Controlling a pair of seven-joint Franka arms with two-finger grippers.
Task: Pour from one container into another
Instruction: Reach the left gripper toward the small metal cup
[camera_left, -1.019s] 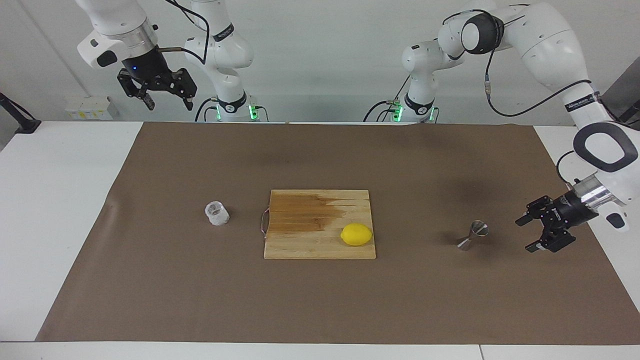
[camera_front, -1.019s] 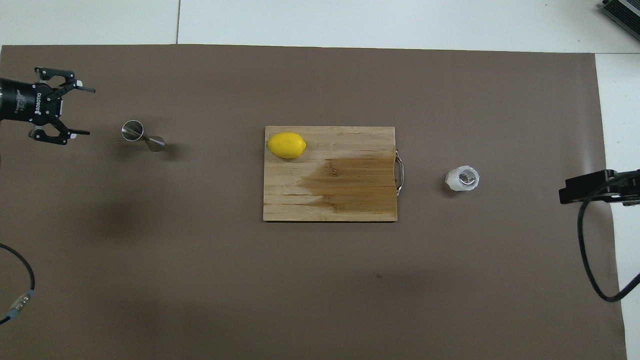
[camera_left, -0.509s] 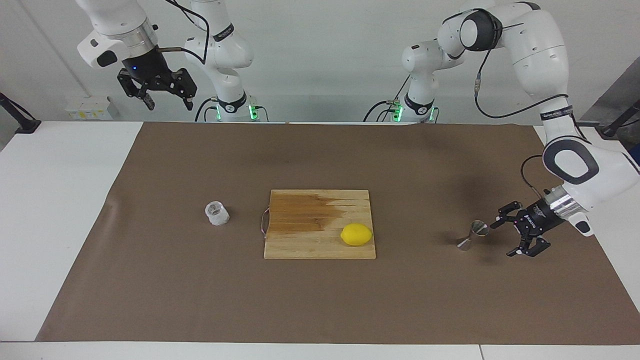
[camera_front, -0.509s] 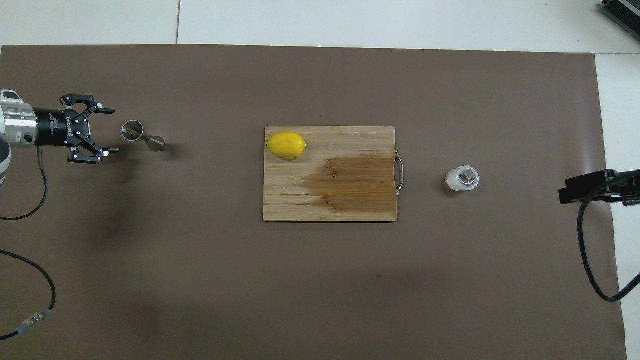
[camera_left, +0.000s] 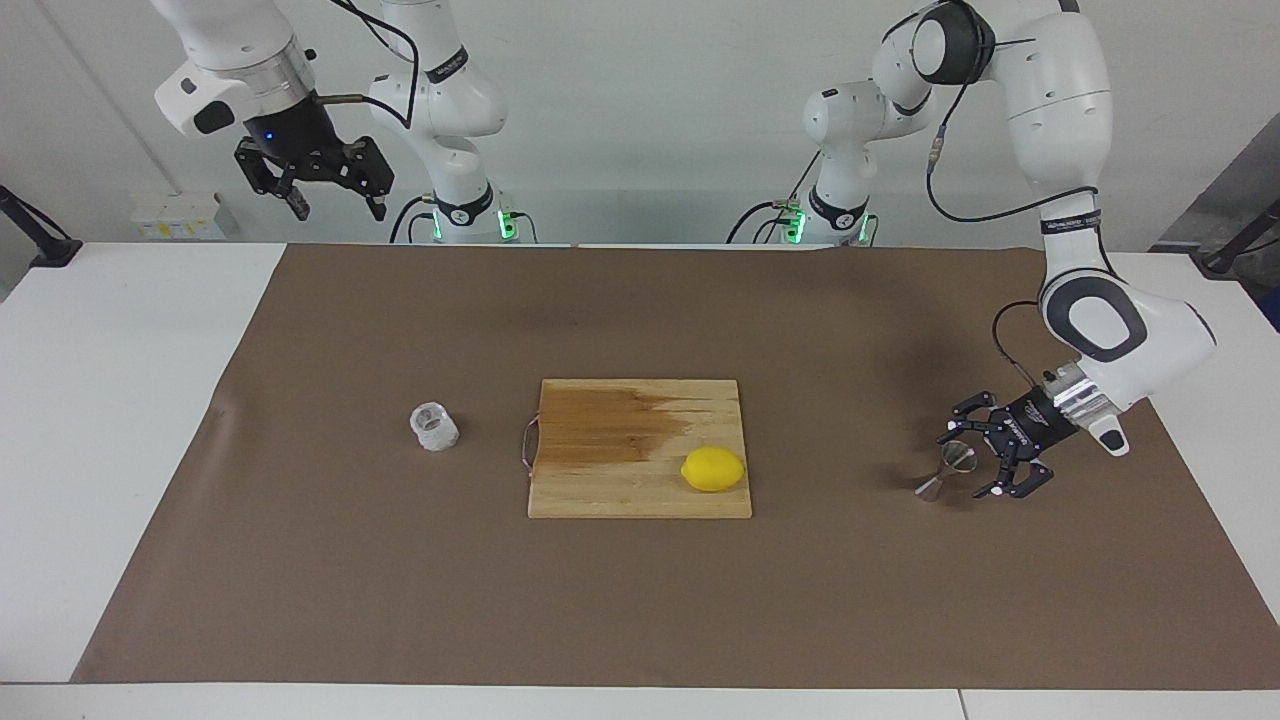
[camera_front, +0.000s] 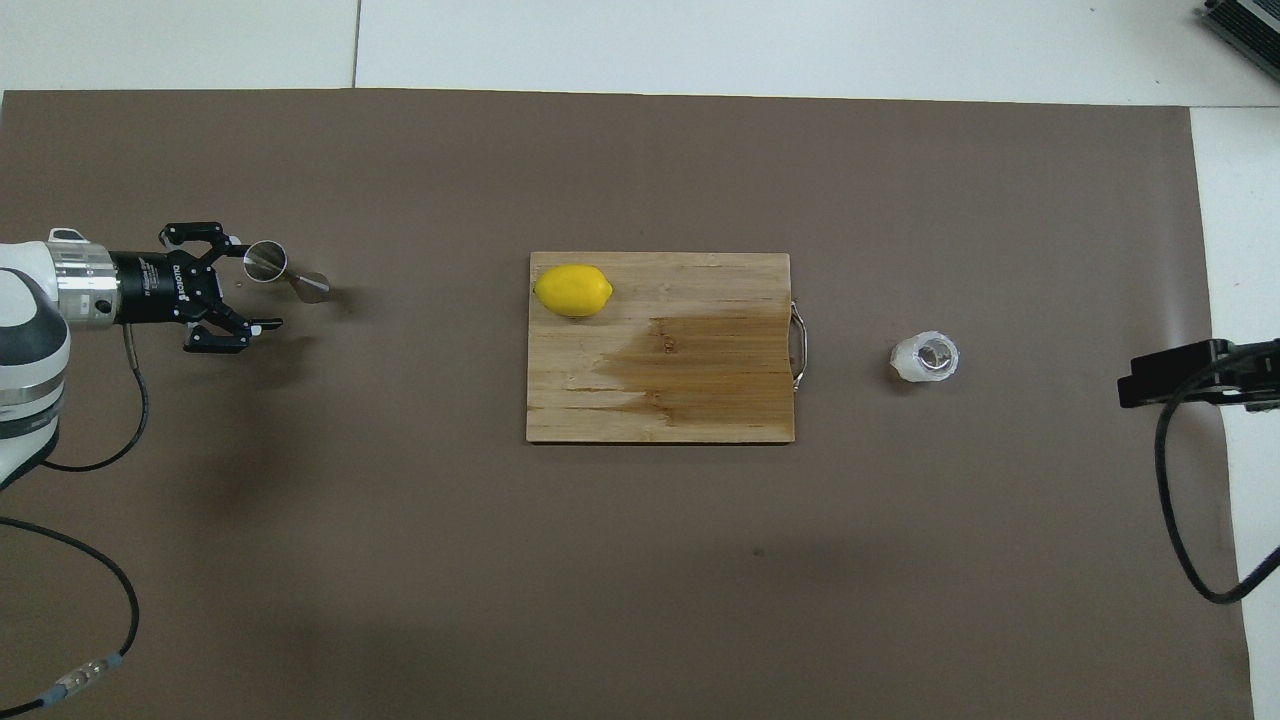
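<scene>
Left gripper (camera_left: 972, 462): it has swept in low from the left arm's end of the table over the last second and now sits right at the steel jigger (camera_left: 948, 470), fingers spread wide, holding nothing.
Meaning: a judgement only, but this looks like the approach to a grasp; pouring has not begun.
Jigger: on the brown mat (camera_left: 400, 600), toward the left arm's end, well apart from the wooden cutting board (camera_left: 620, 480).
Jigger axis: the overhead view suggests it stands upright on one cone, long axis vertical, open mouth up (I cannot be sure it isn't tilted).
Glass cup (camera_left: 434, 427): unmoved, mouth up, beside the board's handle, toward the right arm's end.
Right gripper (camera_left: 335, 205): waits high above the table's edge, open and empty.
Lemon (camera_left: 713, 469): on the board.
</scene>
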